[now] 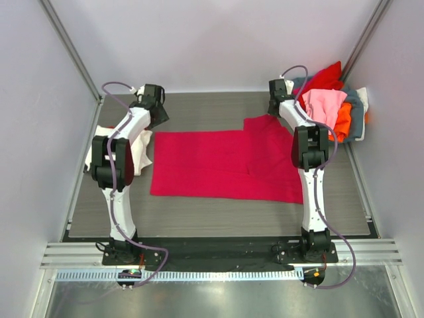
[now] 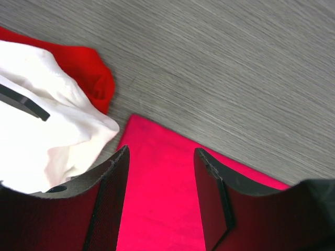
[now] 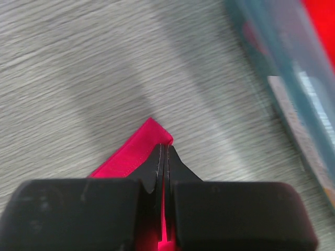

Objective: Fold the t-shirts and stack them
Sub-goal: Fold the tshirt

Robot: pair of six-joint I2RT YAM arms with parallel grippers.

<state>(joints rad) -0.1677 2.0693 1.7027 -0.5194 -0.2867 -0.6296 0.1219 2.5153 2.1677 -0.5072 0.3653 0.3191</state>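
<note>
Crimson t-shirt (image 1: 218,165): it is laid flat across the middle of the tabletop (image 1: 199,215), and a layer is seen lapped over its right part.
Left jaws: they are spread wide over the back left corner of the crimson t-shirt (image 2: 157,209). Nothing is gripped between them, and the cloth is seen through the gap. The fingers (image 2: 107,198) do not touch the cloth.
Right jaws: they are pressed together on a corner of the crimson t-shirt (image 3: 138,149) at its back right. A thin line of crimson cloth is seen pinched between the closed fingers (image 3: 225,214).
White t-shirt (image 1: 142,158): it is bunched at the left side of the tabletop and partly hidden by the left arm (image 1: 112,159). In the left wrist view a black marking is shown on it (image 2: 47,120), and it is seen just beside the crimson corner.
Red cloth (image 2: 89,68): it is seen sticking out from under the white t-shirt.
Basket (image 1: 358,109): it is grey-blue and is set at the back right of the tabletop, near the right arm (image 1: 310,149). Its wall is blurred in the right wrist view (image 3: 282,89).
Basket contents: a red t-shirt (image 1: 324,78), a pink t-shirt (image 1: 324,103) and an orange t-shirt (image 1: 342,120) are heaped in the basket and over its rim.
</note>
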